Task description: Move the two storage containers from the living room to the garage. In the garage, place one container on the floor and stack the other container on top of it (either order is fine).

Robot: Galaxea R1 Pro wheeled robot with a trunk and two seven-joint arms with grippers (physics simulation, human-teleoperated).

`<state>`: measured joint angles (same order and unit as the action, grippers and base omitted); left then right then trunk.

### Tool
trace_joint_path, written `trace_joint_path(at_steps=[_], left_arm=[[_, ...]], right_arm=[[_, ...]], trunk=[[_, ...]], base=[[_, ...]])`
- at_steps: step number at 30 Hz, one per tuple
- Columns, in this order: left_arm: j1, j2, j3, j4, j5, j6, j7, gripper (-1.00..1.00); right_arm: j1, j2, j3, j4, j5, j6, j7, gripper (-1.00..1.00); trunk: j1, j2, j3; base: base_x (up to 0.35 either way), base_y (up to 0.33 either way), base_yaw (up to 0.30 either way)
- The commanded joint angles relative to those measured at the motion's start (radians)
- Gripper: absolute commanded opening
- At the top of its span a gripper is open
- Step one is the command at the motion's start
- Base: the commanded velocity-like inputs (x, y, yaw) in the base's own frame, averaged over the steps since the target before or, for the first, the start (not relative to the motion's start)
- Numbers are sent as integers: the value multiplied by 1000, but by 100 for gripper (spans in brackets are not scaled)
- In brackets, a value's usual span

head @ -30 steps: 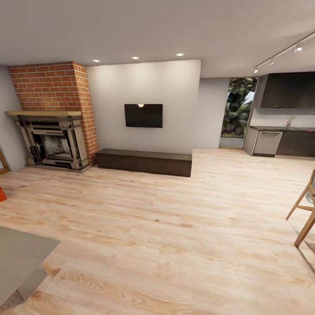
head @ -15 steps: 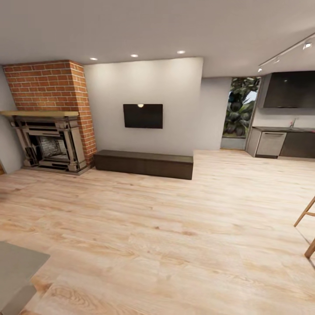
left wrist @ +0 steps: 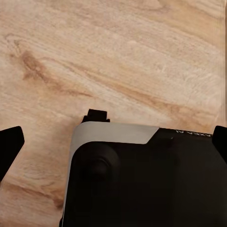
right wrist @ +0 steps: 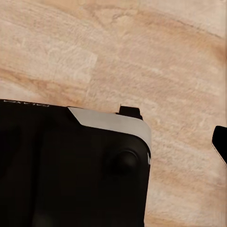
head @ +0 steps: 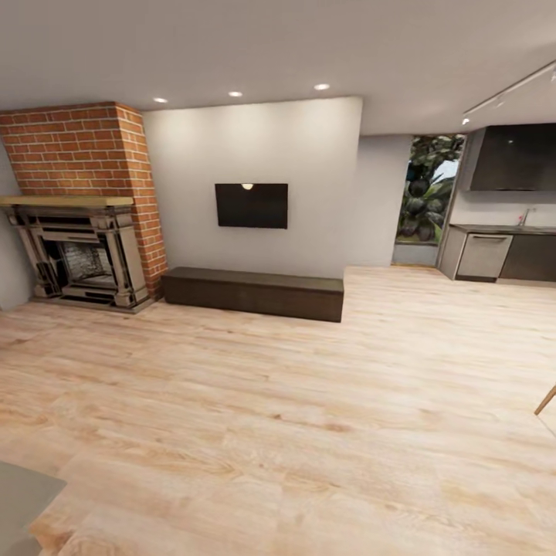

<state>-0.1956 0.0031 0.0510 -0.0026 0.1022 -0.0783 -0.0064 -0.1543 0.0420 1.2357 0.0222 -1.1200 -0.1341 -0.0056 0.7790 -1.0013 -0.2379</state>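
In the living room (head: 255, 232) I am facing the white wall with the black TV (head: 251, 205), the long dark bench (head: 253, 293) under it and the brick fireplace (head: 81, 232) at the left, all across light plank flooring (head: 293, 417). My left gripper (left wrist: 113, 137) has its fingertips (left wrist: 10, 142) spread wide over the planks. Of my right gripper one fingertip (right wrist: 220, 142) shows at the frame's edge, so I cannot tell its jaws.

Open floor: light wood planks (head: 309, 432) are lying bare across the middle of the room.
Far wall: dark bench (head: 253, 293) is blocking the base, fireplace (head: 77, 259) standing left of it.
Right edge: wooden chair leg (head: 545, 400) is poking in.
Bottom-left corner: grey surface (head: 19, 506) is intruding.
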Motion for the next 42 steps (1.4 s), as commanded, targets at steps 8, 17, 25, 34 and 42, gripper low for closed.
trace_joint_path(at_steps=[8, 17, 25, 34, 42], left_arm=[[-1, 0, 4, 1, 7, -3, -1, 100], [-1, 0, 4, 1, 7, -3, -1, 100], [-1, 0, 4, 1, 7, -3, 0, 100], [-1, 0, 4, 1, 7, -3, 0, 100], [-1, 0, 4, 1, 7, -3, 0, 100]], right_arm=[[-1, 0, 7, 2, -7, -7, -1, 100], [-1, 2, 10, 2, -7, -6, 0, 100], [-1, 3, 10, 2, -6, -4, 1, 100], [-1, 3, 10, 2, -7, -7, -1, 100], [-1, 3, 8, 2, -7, -8, 0, 100]], trunk=[[1, -1, -1], [1, -1, -1], [1, -1, -1], [1, -1, -1], [1, -1, -1]], base=[[323, 0, 0], [323, 0, 0], [323, 0, 0], [323, 0, 57], [323, 0, 247]])
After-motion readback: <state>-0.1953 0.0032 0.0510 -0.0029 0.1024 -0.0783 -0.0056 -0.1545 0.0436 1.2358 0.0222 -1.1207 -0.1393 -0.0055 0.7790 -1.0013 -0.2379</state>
